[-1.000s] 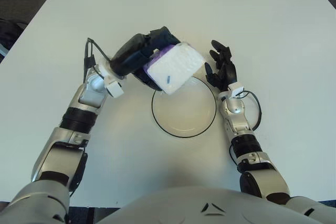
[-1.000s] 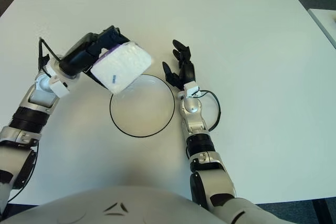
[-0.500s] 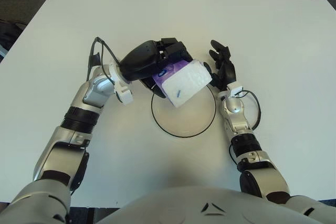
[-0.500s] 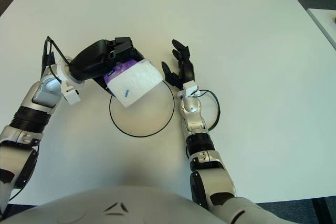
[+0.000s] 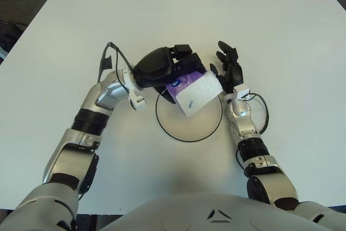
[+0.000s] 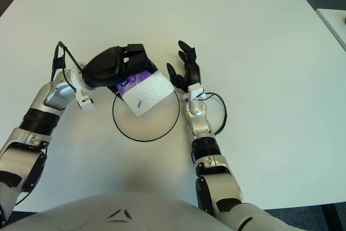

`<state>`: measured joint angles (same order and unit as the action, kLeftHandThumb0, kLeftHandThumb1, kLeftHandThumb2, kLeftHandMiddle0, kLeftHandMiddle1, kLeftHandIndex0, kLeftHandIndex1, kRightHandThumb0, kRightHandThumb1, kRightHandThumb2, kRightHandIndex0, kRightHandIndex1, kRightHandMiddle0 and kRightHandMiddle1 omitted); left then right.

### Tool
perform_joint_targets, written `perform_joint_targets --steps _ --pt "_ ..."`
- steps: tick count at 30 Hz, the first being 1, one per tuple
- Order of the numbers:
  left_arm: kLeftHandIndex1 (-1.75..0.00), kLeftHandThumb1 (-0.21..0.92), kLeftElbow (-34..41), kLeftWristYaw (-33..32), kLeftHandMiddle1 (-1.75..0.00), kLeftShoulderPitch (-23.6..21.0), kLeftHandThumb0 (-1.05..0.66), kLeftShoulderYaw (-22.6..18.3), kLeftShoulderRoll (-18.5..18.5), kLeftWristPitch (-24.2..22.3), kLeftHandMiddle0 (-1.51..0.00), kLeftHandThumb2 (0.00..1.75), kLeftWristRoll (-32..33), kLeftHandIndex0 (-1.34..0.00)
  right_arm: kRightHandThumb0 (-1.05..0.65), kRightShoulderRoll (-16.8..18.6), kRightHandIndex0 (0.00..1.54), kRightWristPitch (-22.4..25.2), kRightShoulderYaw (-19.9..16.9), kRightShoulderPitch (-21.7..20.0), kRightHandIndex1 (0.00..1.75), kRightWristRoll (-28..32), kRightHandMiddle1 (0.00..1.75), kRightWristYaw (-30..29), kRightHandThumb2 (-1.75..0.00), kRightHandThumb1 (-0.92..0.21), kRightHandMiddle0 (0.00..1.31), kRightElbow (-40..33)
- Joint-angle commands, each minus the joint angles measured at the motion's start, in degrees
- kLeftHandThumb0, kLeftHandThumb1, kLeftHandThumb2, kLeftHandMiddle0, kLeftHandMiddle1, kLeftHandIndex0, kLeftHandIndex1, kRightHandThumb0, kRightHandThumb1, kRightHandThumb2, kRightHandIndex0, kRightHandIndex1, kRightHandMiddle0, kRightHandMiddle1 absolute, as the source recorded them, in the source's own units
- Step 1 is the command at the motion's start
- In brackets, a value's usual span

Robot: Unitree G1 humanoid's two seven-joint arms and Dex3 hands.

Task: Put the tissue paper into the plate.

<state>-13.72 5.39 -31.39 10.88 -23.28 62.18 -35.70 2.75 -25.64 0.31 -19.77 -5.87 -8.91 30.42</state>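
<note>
Tissue paper pack point(image 5: 195, 92): white, with a purple printed face, held tilted, lower corner pointing down toward the plate interior. It is clamped by the fingers point(image 5: 183, 58) of the left hand point(image 5: 162, 67), which are curled over its upper edge; most of the pack hangs below and to the right of those fingers. Whether the low corner is touching the plate surface cannot be told; it appears to be held just above it.

Plate point(image 5: 173, 131): pale, round, dark-rimmed, lying flat on the bench point(image 5: 292, 41). Its far rim is covered by the pack and the left hand; the near half is bare. The pack is seen over the plate's upper part, between the left fingers and the right hand.

Right hand point(image 5: 229, 72): shown just beside the plate's right rim, fingers spread and relaxed, nothing held. Idle.

Progress, as judged: pick-up and carry are done, and the pack is already positioned over the target. Left to do: lowering until the pack is borne by the plate, then opening of the left fingers and withdrawal of the hand. Because of the tilt, a drop from here would likely land on one corner, so the pack could tip toward the rim; a flatter set-down is called for.
</note>
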Motion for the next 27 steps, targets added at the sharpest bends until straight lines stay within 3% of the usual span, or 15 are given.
perform_joint_targets --steps 1,13,27 --pt "-1.75 0.28 -0.53 -1.88 -1.75 -1.14 -0.49 0.27 -0.82 1.02 -1.23 1.35 -2.62 -0.64 -0.61 0.04 0.13 4.77 0.00 5.70 0.63 -0.19 0.65 -0.10 -0.50 -0.88 0.00 5.76" --pt "-1.75 0.30 -1.64 -0.49 -1.75 -2.88 -0.48 2.83 -3.79 0.79 -1.24 1.33 -4.39 -0.62 -0.63 -0.05 0.13 4.80 0.24 5.66 0.62 -0.49 0.66 -0.34 -0.49 -0.90 0.00 5.88" --pt "-1.75 0.31 -1.05 3.31 -1.75 -2.80 -0.48 5.36 -6.34 -0.83 -1.23 1.32 -0.95 -0.62 -0.65 0.02 0.15 5.01 0.41 5.75 0.58 -0.72 0.65 -0.62 -0.46 -0.92 0.00 5.80"
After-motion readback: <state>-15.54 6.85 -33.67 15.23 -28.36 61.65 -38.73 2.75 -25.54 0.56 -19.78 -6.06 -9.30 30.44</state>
